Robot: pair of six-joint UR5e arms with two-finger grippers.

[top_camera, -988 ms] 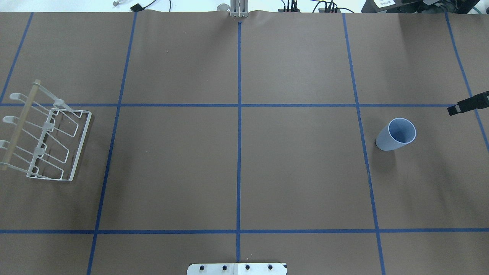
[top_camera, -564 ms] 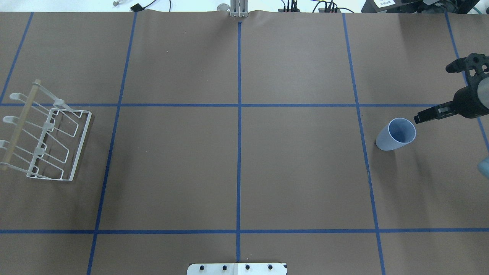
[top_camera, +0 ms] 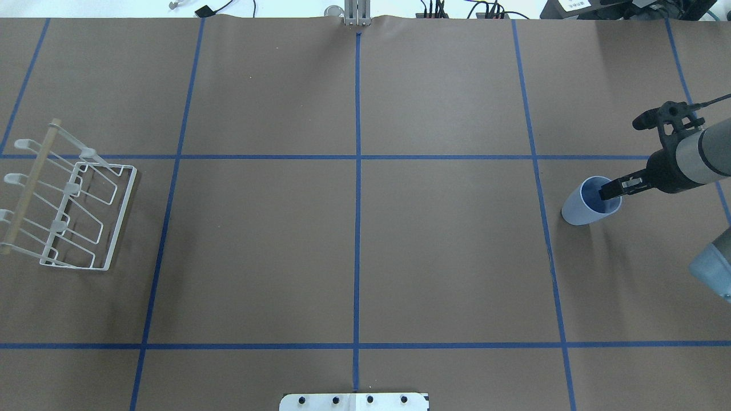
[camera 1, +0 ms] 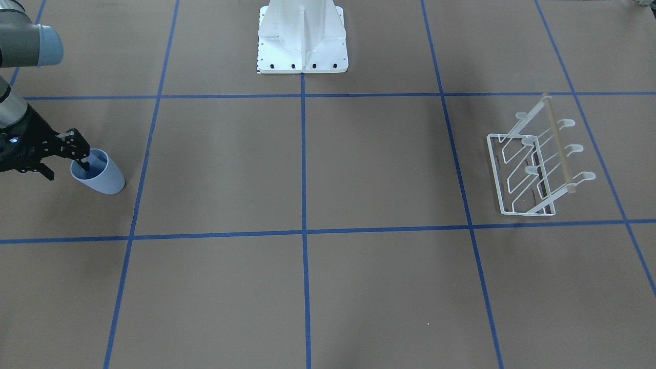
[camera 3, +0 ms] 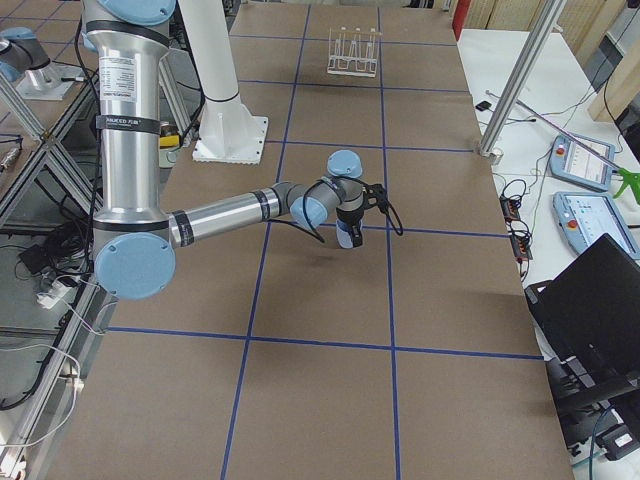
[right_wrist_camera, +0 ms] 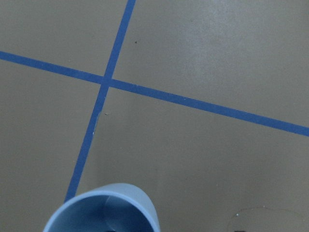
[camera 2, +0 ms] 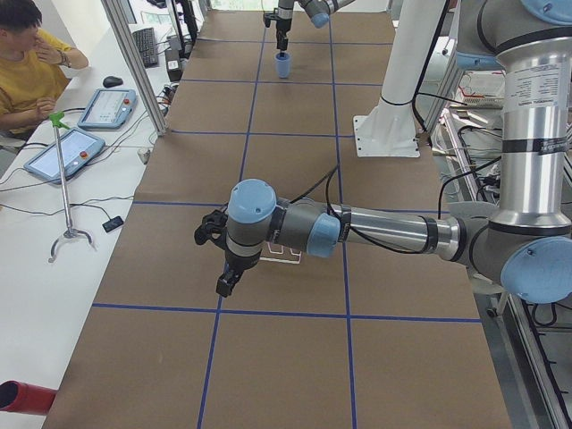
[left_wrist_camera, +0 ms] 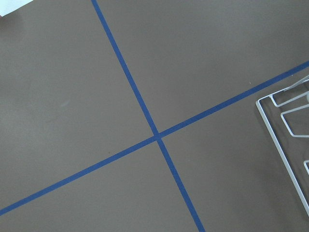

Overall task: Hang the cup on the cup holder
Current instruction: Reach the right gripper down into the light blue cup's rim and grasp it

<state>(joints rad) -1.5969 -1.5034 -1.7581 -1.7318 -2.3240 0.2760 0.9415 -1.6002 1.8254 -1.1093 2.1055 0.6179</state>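
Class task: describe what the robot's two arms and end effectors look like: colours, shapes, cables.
The left arm and the right arm are silver-grey tubes with light blue caps on rounded joints. The left end effector and the right end effector are black and two-fingered; a black cable loops by each wrist.

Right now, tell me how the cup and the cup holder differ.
The cup is a solid light blue tumbler; the cup holder is an open white wire rack with a wooden rod. The cup stands on the robot's right, the cup holder far on its left. The right gripper reaches into the cup; nothing touches the cup holder. Both rest on the brown table.
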